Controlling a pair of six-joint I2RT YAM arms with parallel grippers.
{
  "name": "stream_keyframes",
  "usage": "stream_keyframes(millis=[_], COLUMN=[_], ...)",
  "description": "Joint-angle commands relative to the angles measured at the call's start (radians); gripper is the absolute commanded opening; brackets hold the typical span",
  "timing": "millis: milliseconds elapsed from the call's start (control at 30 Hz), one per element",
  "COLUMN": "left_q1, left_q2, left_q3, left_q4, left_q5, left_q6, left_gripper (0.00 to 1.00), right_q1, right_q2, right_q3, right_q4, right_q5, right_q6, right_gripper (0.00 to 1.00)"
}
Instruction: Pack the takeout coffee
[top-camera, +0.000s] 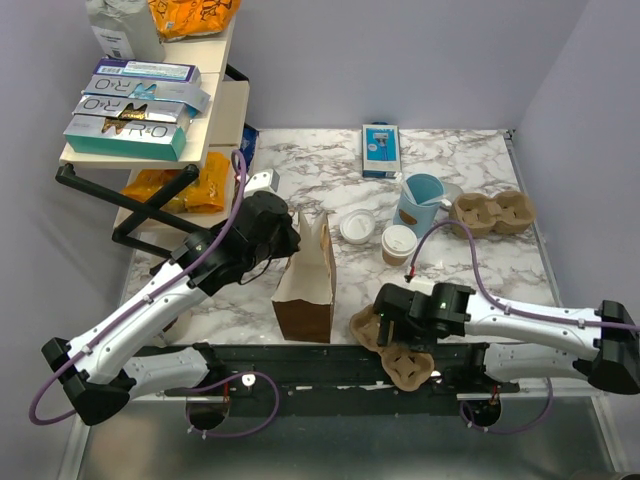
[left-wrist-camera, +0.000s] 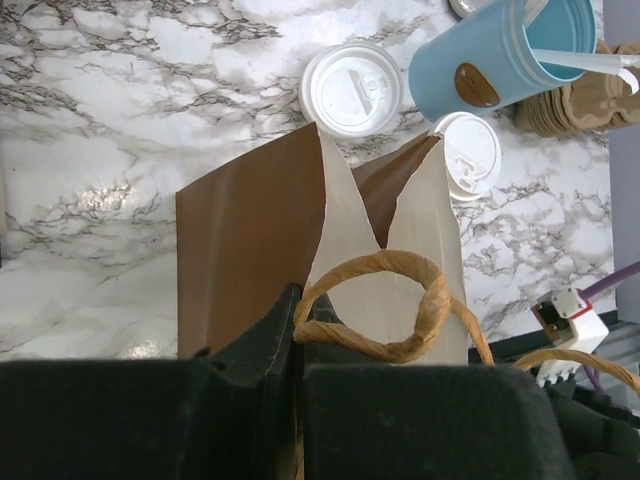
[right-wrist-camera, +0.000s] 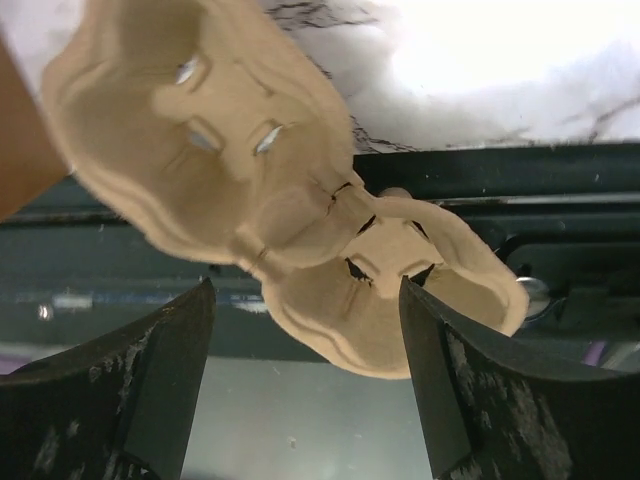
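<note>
The top view is lit brightly and evenly from above; only soft shadows are cast on the marble tabletop (top-camera: 330, 170). In the left wrist view glare is seen on the tabletop, and the left tool (left-wrist-camera: 298, 380) is blurred below the sharp paper bag (left-wrist-camera: 240, 230). In the right wrist view the tabletop is burnt out to white, and the pulp carrier (right-wrist-camera: 230, 150) and the right tool (right-wrist-camera: 303, 310) are rendered soft.

table (top-camera: 330, 160): glossy marble | bag (left-wrist-camera: 245, 250): matt paper | carrier (right-wrist-camera: 180, 120): rough pulp | lid (left-wrist-camera: 468, 155): smooth plastic
</note>
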Motion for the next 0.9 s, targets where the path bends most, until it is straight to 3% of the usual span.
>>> stream_keyframes(millis=[0, 133, 333, 433, 567, 700, 867], left_q1=[0.000, 0.000, 0.000, 0.000, 0.000, 0.000, 0.000], left_q2=[-0.024, -0.044, -0.058, -0.058, -0.053, -0.056, -0.068], left_q3=[-0.045, -0.052, -0.058, -0.060, -0.060, -0.054, -0.055], left_q4=[0.000, -0.006, -0.012, -0.009, -0.006, -0.012, -0.012], left_q5=[0.037, 0.034, 0.028, 0.032, 0.035, 0.029, 0.018], left_q6=[0.011, 0.025, 0.028, 0.028, 0.031, 0.033, 0.031], left_gripper=[0.00, 0.00, 0.00, 0.00, 0.00, 0.00, 0.00], right_q1=[0.023, 0.023, 0.021, 0.021, 0.021, 0.021, 0.021], right_q2=[0.039, 0.071, 0.182, 0.188, 0.170, 0.162, 0.144], right_q3=[-0.023, -0.045, -0.021, -0.047, -0.049, -0.034, 0.052], right_q4=[-0.027, 0.069, 0.075, 0.093, 0.086, 0.073, -0.018], right_q5=[0.084, 0.107, 0.114, 0.095, 0.142, 0.175, 0.227], right_q6=[0.237, 0.287, 0.288, 0.301, 0.308, 0.292, 0.219], right_gripper=[0.83, 0.83, 0.83, 0.76, 0.53, 0.37, 0.33])
